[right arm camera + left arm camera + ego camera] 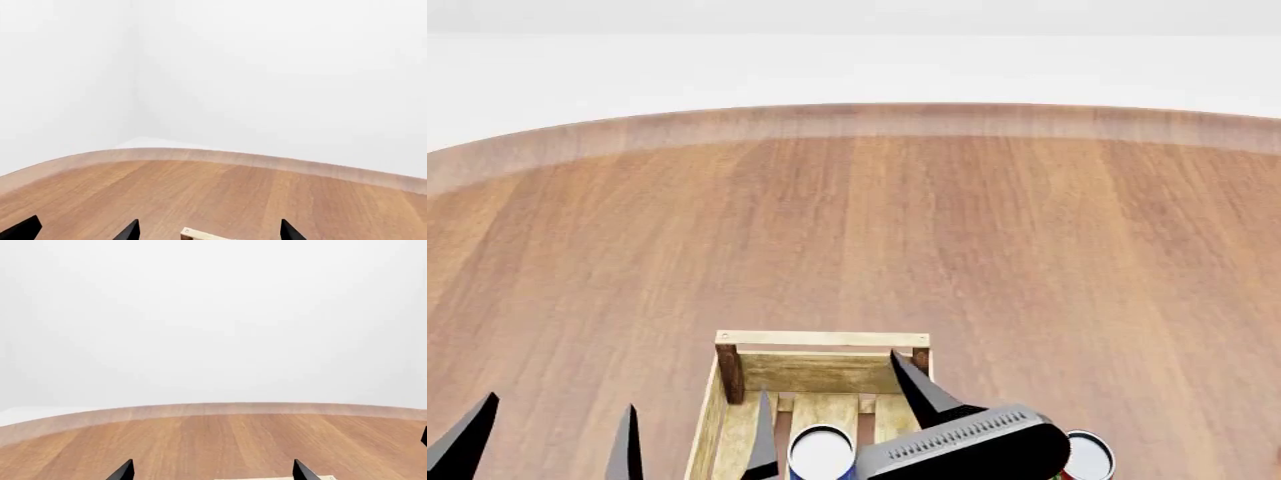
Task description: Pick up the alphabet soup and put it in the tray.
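Both jaws spread | alphabet soup (822, 453) between right gripper (827, 425) fingers | inside tray (822, 340)

tray (822, 339): on the counter (854, 230), near its front edge
alphabet soup (822, 452): in the tray
second can (1086, 456): on the counter, just right of the tray
left pincer (554, 440): left of the tray

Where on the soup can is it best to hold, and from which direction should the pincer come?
Hold the soup can on its round side wall, just under the pale top, and come from above. It stands upright with its top facing up, and it appears to sit inside the tray, whose walls would likely block a sideways approach. The open right pincer already hangs over it.
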You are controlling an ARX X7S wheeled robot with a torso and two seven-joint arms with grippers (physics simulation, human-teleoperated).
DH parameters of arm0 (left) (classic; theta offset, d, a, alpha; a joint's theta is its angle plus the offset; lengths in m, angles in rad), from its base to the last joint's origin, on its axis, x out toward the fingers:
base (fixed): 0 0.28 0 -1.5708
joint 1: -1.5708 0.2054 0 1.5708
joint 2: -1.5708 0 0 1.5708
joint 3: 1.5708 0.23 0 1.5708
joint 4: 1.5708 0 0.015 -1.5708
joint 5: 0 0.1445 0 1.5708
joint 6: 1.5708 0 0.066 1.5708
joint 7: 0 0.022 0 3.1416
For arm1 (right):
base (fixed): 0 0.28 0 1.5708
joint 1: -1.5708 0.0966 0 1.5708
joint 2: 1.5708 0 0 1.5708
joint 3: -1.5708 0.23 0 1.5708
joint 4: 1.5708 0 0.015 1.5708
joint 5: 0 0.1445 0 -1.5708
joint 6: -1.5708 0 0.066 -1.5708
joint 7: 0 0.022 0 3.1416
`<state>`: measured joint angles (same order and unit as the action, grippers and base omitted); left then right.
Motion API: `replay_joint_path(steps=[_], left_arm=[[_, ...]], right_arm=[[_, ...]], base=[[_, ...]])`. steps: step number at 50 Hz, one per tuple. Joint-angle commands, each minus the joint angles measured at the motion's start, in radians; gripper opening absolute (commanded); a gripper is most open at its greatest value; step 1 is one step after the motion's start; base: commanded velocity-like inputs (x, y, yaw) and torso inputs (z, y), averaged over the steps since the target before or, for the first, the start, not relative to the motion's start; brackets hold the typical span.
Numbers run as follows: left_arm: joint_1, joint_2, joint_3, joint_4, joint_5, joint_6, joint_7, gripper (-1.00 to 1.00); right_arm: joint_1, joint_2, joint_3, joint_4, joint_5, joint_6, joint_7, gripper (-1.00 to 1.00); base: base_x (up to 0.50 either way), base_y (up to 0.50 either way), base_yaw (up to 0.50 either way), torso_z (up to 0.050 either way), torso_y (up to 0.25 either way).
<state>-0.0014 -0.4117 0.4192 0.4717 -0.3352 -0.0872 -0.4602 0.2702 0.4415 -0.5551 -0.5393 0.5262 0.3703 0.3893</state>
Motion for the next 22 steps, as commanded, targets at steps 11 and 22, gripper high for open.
replay_joint_path(steps=[11,22], left_arm=[[0.016,-0.023,0.006,0.084,0.006,-0.024,-0.022,1.00],[0.041,-0.042,0.006,0.138,0.014,-0.029,-0.037,1.00]], right_arm=[[-0.023,0.038,0.011,-0.099,-0.009,0.007,0.041,1.00],[-0.036,0.054,0.006,-0.154,-0.015,0.024,0.066,1.00]], base=[[0.00,0.00,0.00,0.000,0.000],[0.00,0.00,0.00,0.000,0.000]])
